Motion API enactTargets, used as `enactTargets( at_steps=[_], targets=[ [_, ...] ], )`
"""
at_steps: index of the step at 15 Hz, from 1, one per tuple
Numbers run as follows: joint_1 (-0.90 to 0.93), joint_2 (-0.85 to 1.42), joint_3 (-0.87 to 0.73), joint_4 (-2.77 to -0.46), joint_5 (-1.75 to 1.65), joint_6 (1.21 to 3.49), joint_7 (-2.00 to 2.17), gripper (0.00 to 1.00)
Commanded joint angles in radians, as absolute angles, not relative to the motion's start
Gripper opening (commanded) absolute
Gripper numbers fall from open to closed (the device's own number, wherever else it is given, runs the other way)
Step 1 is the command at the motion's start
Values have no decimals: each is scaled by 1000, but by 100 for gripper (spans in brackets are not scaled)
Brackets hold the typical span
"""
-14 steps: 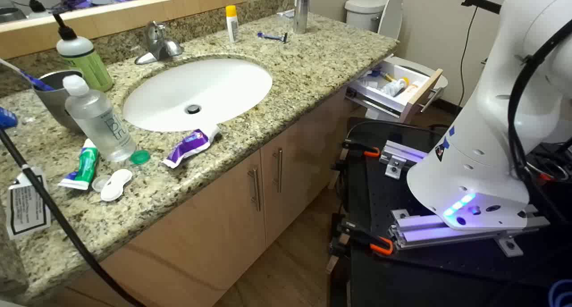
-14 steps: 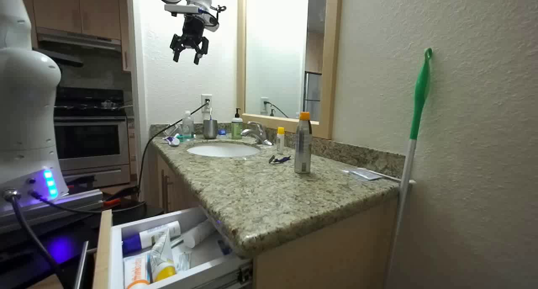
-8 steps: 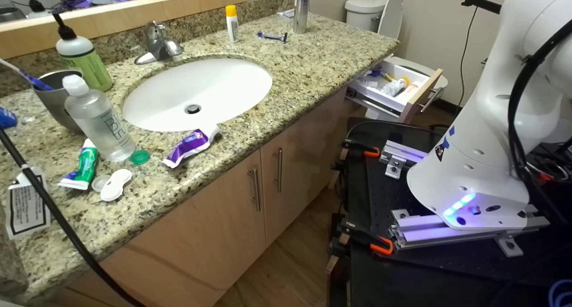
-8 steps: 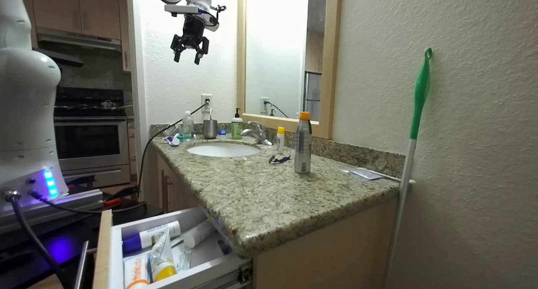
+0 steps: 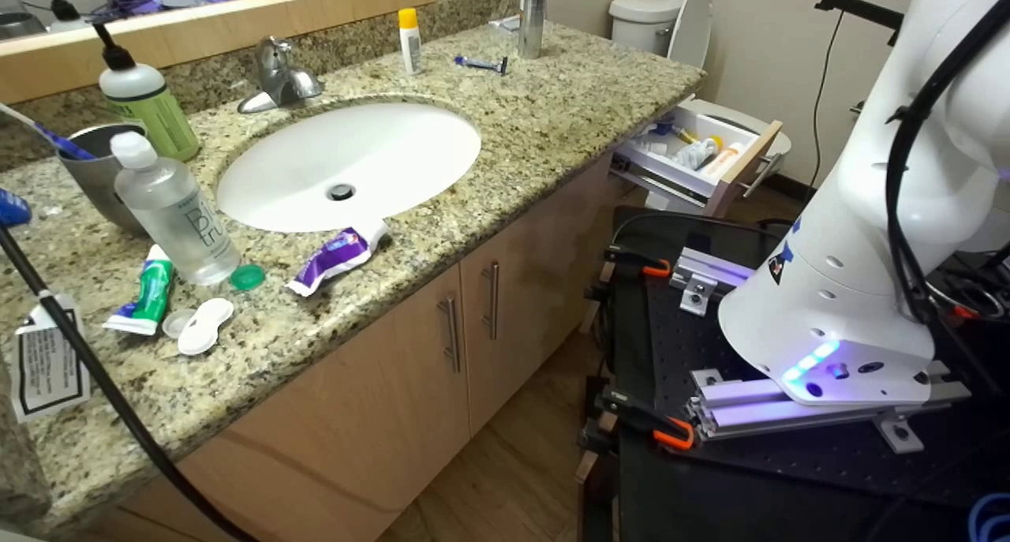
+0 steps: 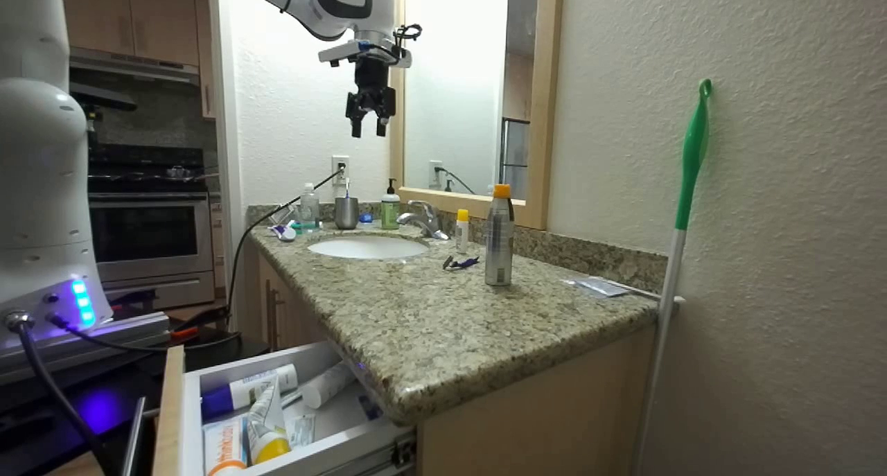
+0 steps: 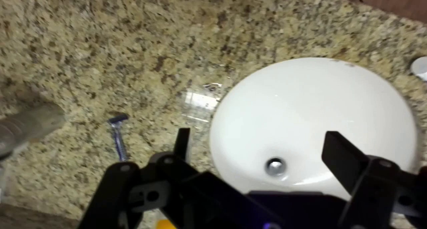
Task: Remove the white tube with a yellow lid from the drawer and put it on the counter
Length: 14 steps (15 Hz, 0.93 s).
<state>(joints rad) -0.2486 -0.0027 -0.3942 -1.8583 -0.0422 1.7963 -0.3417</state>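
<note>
White tube (image 6: 265, 415), tapered and yellow-lidded, was noted lying in the drawer (image 6: 346, 441). Farther off, above the table (image 6: 416, 303), the pincer (image 6: 369, 131) was found released, jaws parted. A toilet (image 5: 647, 16) was recorded only in an exterior view.

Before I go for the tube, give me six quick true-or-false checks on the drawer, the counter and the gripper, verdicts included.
1. The drawer is open. True.
2. The gripper is shut. False: it is open, holding nothing.
3. The yellow-capped tube is in the drawer. True.
4. The razor is in the sink. False: it lies on the counter.
5. The silver can stands upright on the counter. True.
6. The pump bottle lies on its side. False: it stands upright.
</note>
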Motion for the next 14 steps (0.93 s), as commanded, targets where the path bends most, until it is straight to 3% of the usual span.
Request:
enactTargets(
  at_steps=[1,4,5,9,14],
  targets=[
    [-355,-1,-435,-1906,-125,1798,-279,100],
    [-388,-120,-442,-1966,-200,1673,-336,100],
    [-395,-8,-445,-1899,-176,1719,-322,100],
    [-390,-106,-448,-1936,-185,1673,-333,100],
    [-483,11,-545,-1956,-161,1786,-185,100]
  ],
)
